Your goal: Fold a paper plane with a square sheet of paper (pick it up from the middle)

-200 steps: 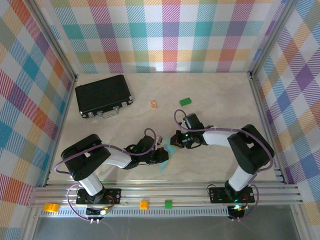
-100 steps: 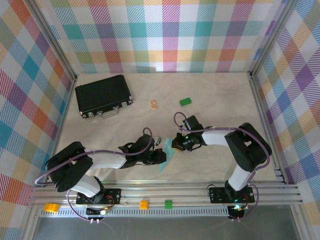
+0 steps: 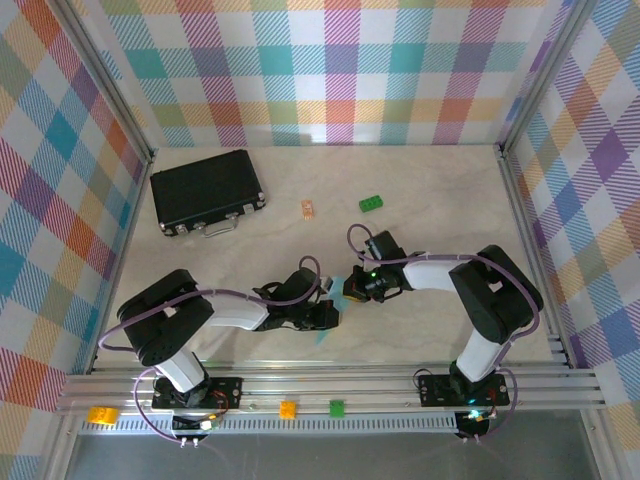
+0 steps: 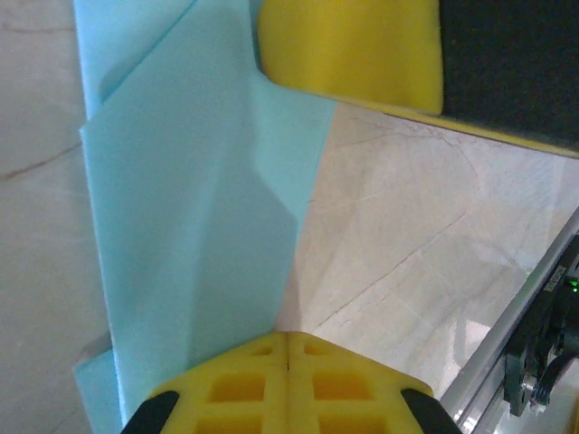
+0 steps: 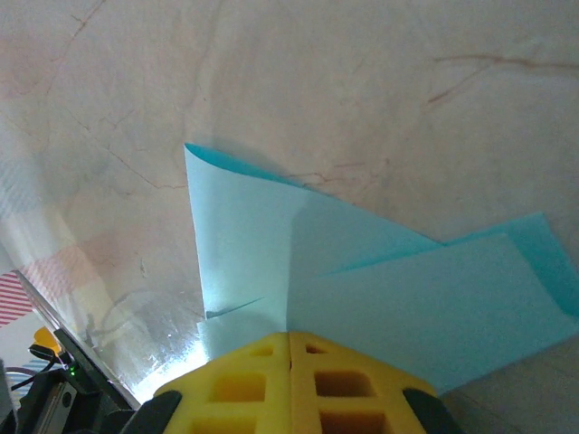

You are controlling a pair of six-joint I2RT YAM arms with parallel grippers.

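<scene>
Plaid walls point(image 3: 340, 70) all round and a pale marble-look table point(image 3: 440, 200), so the blue stands out well. The biggest loose thing is the black case point(image 3: 206, 190), far left and well apart from the action. You can ignore it.

Your two arms meet nose to nose in the near middle of the table. The square sheet of paper point(image 3: 337, 298) lies between them, flat on the surface and already carrying a few folds, with layers overlapping at angles. The left gripper point(image 4: 288, 348) has its yellow pads squeezed together with no gap, tips right at a folded edge of the sheet. The right gripper point(image 5: 289, 348) is the same: pads together, tips sitting where a crease runs in. I can't tell whether either one actually has paper pinched or is just pressing on it.

To me this looks mid-fold, probably setting a crease, and already near a dart shape. For the next move you'd want one tip pinning the sheet while the other runs along the fold, otherwise the thin paper will likely skate.

The small stuff, a green brick point(image 3: 371, 203) and an orange bit point(image 3: 308, 209), sits farther back.
</scene>
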